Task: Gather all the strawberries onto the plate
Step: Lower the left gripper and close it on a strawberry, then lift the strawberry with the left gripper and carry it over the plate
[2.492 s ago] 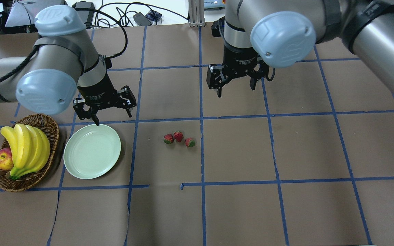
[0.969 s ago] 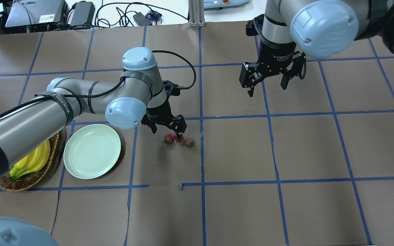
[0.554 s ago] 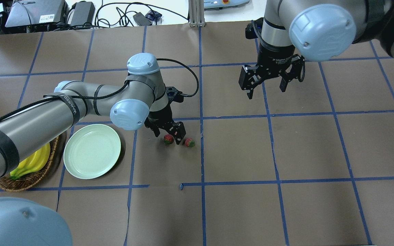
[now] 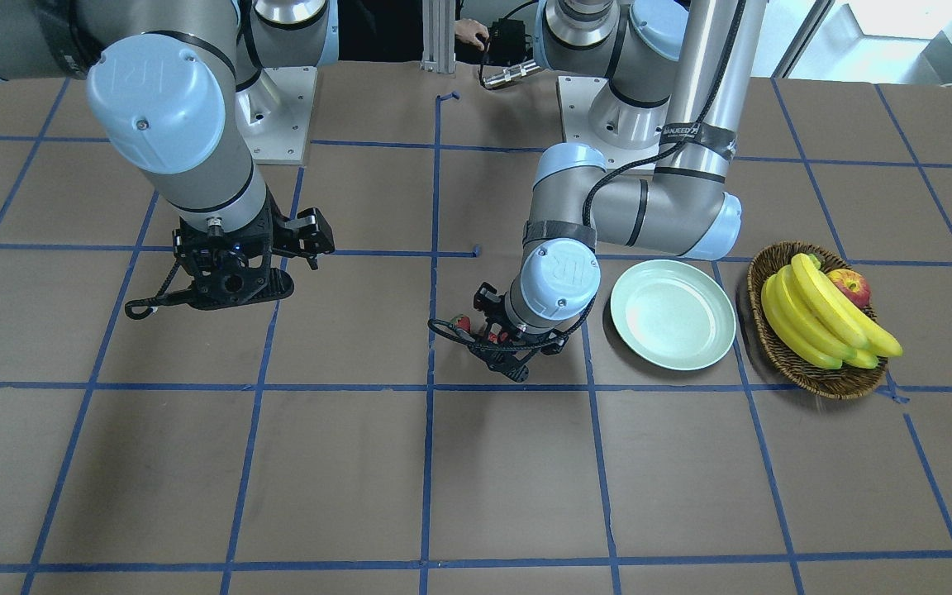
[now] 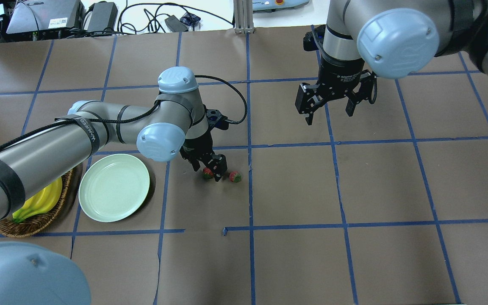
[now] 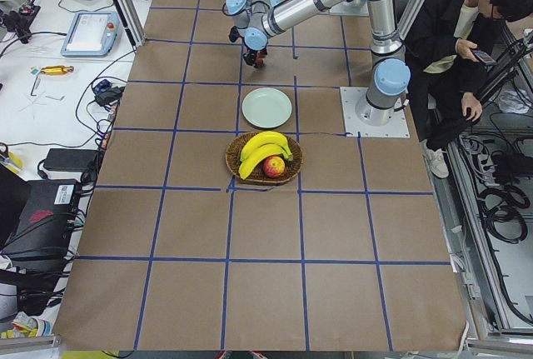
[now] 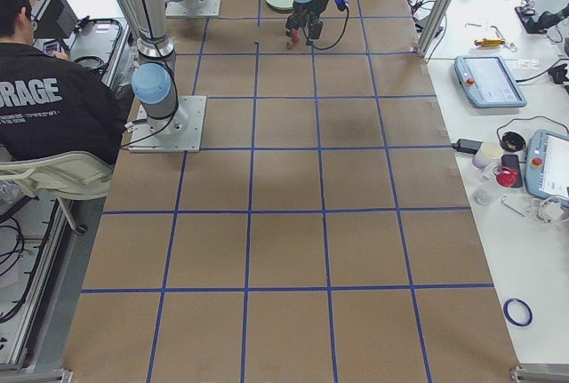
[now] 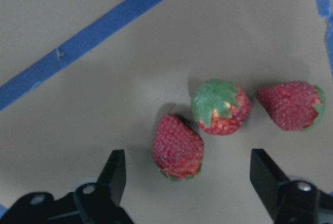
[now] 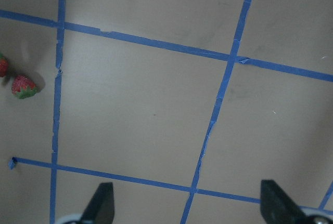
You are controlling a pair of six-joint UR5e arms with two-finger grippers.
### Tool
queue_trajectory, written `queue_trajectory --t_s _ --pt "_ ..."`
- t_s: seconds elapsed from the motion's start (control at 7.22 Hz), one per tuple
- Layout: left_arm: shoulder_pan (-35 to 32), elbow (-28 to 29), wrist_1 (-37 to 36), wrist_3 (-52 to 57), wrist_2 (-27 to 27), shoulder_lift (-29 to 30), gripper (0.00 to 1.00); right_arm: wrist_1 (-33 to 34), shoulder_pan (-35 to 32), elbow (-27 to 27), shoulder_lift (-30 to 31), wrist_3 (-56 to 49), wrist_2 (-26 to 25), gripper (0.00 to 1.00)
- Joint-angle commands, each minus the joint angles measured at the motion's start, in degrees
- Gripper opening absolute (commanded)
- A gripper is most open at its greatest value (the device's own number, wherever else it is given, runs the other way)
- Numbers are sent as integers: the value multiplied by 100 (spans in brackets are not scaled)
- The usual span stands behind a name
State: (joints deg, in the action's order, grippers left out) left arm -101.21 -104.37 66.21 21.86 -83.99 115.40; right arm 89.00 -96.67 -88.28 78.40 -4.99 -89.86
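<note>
Three strawberries lie close together on the brown table cover: one (image 8: pixel 178 147) nearest, one (image 8: pixel 220 106) with its green top up, one (image 8: pixel 291 105) to the right. My left gripper (image 8: pixel 187 180) is open and low over them, and the nearest strawberry sits between its fingers (image 8: pixel 112 174) without being touched. From overhead, the left gripper (image 5: pixel 207 173) covers part of the cluster; one strawberry (image 5: pixel 235 176) lies free beside it. The pale green plate (image 5: pixel 114 187) is empty, to the left of the cluster. My right gripper (image 5: pixel 328 115) hangs open above the table, holding nothing.
A wicker basket (image 4: pixel 815 380) holding bananas (image 4: pixel 823 318) and an apple (image 4: pixel 848 285) stands beside the plate (image 4: pixel 673 314). The left forearm reaches over part of the basket (image 5: pixel 36 221). A person sits behind the robot's base in the side views.
The left arm swung from behind the plate to the strawberries and lowered, and its open fingers now straddle one. The right gripper shifted to the right and has held still since.
</note>
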Motion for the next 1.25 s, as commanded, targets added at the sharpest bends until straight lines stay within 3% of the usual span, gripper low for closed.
queue_trajectory --t_s 0.0,0.14,0.55,0.83,1.11 --pt "-4 4 -2 20 -38 9 6 3 -1 -5 0 -2 -5 100" --pt "5 13 -2 20 -56 9 0 3 -1 -5 0 -2 -14 100" --pt "40 109 6 -41 -195 -174 0 -5 -1 -5 0 -2 -14 100" --pt "66 171 382 -155 -460 -542 0 -23 -1 -5 0 50 21 100" --pt "887 303 1135 -51 -1081 -930 0 -23 -1 4 17 94 47 100"
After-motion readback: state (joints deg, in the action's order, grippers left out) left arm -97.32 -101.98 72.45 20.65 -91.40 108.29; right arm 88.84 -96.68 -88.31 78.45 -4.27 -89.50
